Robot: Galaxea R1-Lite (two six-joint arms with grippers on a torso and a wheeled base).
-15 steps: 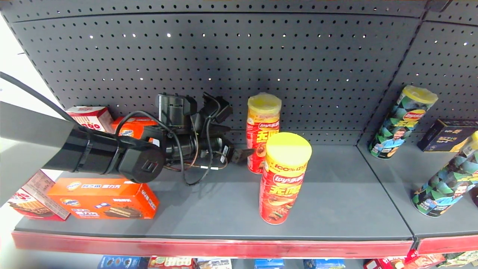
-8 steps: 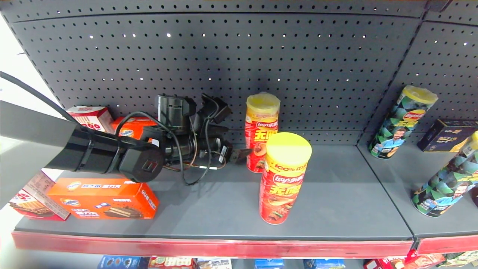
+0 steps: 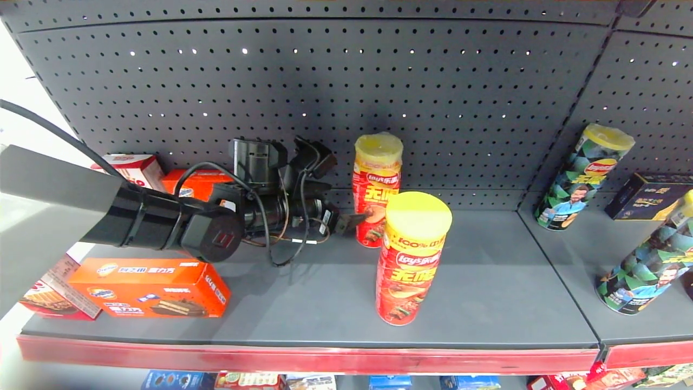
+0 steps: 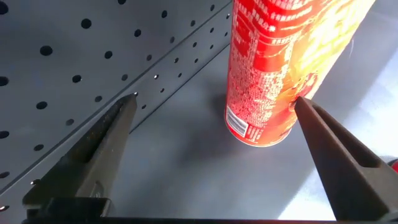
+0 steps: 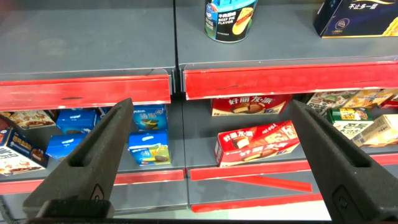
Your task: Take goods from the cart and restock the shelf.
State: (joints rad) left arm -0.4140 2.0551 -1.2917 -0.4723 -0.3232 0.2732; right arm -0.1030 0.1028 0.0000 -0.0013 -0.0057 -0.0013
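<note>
Standing upright on shelf (image 3: 487, 292): rear red chip can (image 3: 375, 189), yellow-topped; left jaws wide apart, empty; right jaws likewise.

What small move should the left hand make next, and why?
Probably draw the left hand straight back. It is open, and the rear red can stands on the shelf just beyond its fingertips; sideways motion might tip it.

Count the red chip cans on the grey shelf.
2. The rear can stands by the pegboard, beside the left hand; the front can stands nearer the shelf edge. None seems hidden.
</note>
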